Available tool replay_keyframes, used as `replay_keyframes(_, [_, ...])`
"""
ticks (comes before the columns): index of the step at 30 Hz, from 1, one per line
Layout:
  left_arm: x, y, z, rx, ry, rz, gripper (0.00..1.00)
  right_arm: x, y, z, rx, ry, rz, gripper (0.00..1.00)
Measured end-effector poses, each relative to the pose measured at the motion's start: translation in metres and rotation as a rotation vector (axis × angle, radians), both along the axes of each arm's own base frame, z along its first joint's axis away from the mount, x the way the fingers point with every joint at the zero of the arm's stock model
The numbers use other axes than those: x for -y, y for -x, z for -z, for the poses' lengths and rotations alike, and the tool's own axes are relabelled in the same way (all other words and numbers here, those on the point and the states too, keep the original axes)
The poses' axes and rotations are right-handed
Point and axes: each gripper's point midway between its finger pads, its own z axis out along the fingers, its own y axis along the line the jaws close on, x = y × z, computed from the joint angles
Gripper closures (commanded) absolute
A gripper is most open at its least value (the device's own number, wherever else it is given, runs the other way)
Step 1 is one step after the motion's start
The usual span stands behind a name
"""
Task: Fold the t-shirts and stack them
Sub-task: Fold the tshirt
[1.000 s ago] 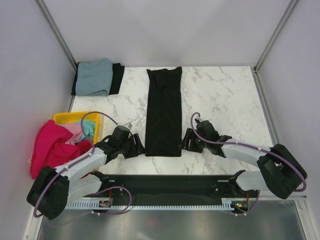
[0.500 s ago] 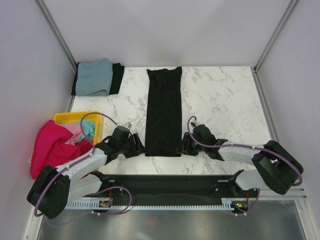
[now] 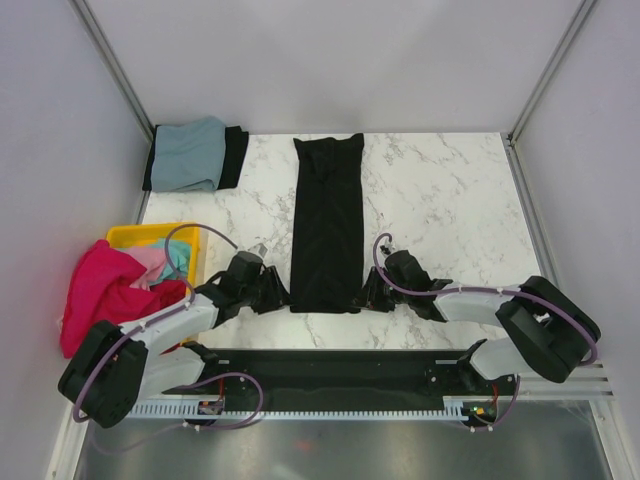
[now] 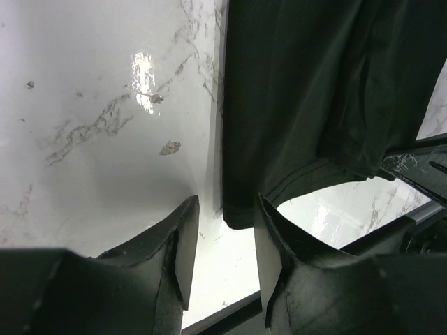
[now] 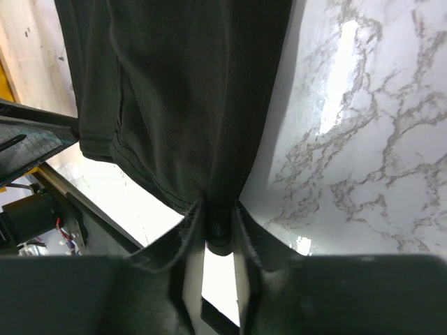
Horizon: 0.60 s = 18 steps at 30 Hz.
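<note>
A large black t-shirt (image 3: 327,225), folded into a long narrow strip, lies on the marble table and runs from back to front. My left gripper (image 3: 280,296) sits at its near left corner. In the left wrist view it (image 4: 225,208) is open, with the shirt's corner (image 4: 239,215) just at the fingertips. My right gripper (image 3: 366,296) is at the near right corner. In the right wrist view it (image 5: 218,227) is shut on the black shirt's folded edge (image 5: 181,84).
A yellow bin (image 3: 130,237) at the left holds a magenta shirt (image 3: 95,295) spilling over its side, a pink one (image 3: 150,262) and a teal one (image 3: 178,258). A grey-blue shirt (image 3: 190,153) lies folded on a black one at the back left. A black rail (image 3: 330,365) runs along the near edge.
My right gripper has moved left to the black shirt's near right corner and come to rest on it. My left gripper has edged slightly towards the near left corner.
</note>
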Motion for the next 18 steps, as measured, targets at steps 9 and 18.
replay_keyframes(9, [0.002, 0.009, 0.009, -0.024, -0.006, 0.007, 0.98, 0.003, 0.001, 0.004, 0.000, 0.022, -0.003, 1.00])
replay_keyframes(18, [0.006, 0.019, -0.005, 0.012, -0.002, 0.032, 0.98, 0.014, 0.011, 0.001, -0.014, 0.058, -0.009, 1.00])
